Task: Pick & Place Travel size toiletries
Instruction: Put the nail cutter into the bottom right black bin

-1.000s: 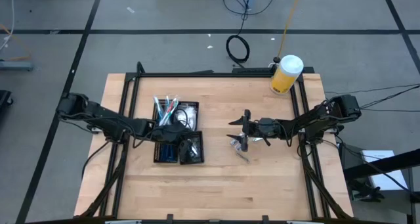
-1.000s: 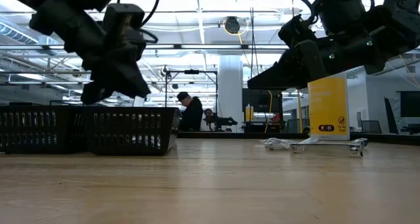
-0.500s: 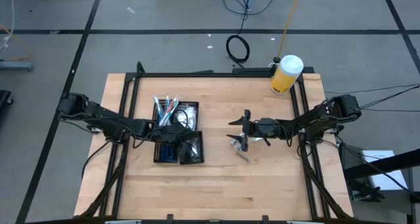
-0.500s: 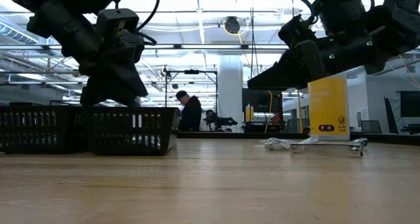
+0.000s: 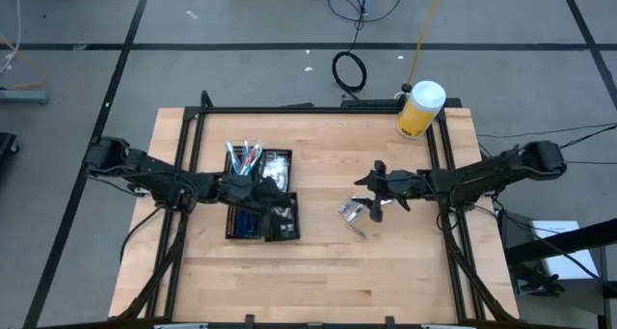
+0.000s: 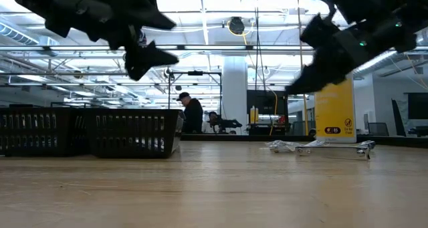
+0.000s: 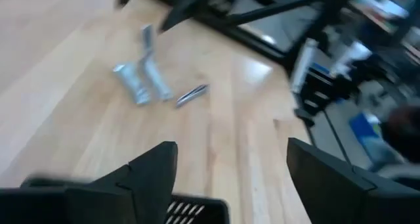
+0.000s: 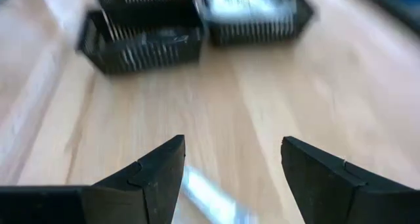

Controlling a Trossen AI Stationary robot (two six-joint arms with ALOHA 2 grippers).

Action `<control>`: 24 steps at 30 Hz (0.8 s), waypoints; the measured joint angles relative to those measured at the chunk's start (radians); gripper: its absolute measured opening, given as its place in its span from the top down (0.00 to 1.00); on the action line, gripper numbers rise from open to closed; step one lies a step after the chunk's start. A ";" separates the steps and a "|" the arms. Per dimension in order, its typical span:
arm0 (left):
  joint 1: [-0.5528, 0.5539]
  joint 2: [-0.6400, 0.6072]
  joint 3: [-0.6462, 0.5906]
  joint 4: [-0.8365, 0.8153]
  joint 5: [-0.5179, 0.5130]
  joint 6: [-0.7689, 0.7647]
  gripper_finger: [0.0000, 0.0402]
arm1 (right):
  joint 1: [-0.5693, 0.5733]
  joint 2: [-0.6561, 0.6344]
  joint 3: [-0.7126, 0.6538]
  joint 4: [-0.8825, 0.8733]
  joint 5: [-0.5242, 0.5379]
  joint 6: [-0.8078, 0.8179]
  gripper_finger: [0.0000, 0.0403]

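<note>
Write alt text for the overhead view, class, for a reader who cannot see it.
Two dark robot arms reach inward over a wooden table. The left gripper, open, hangs over a black tray of small toiletries; the right gripper, open, hangs beside a few silvery tubes loose on the wood. A yellow jar stands at the far right corner.

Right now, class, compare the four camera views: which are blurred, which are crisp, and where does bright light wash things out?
Left wrist view: the silvery tubes are smeared, and the room beyond is unreadable. Right wrist view: the black tray is heavily blurred. Low view: bright ceiling lights turn the left gripper and right gripper into dark silhouettes. High view: evenly lit and crisp, with the yellow jar clear.
</note>
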 joint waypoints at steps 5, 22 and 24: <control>0.028 0.000 0.000 0.021 0.020 0.123 0.28 | 0.000 -0.076 0.000 -0.322 -0.002 0.129 0.42; 0.114 0.000 0.000 0.015 -0.008 0.158 0.27 | -0.001 -0.107 0.000 -0.716 -0.083 0.230 0.48; 0.114 0.000 0.000 0.016 -0.008 0.173 0.27 | -0.001 -0.107 0.000 -0.735 -0.085 0.244 0.48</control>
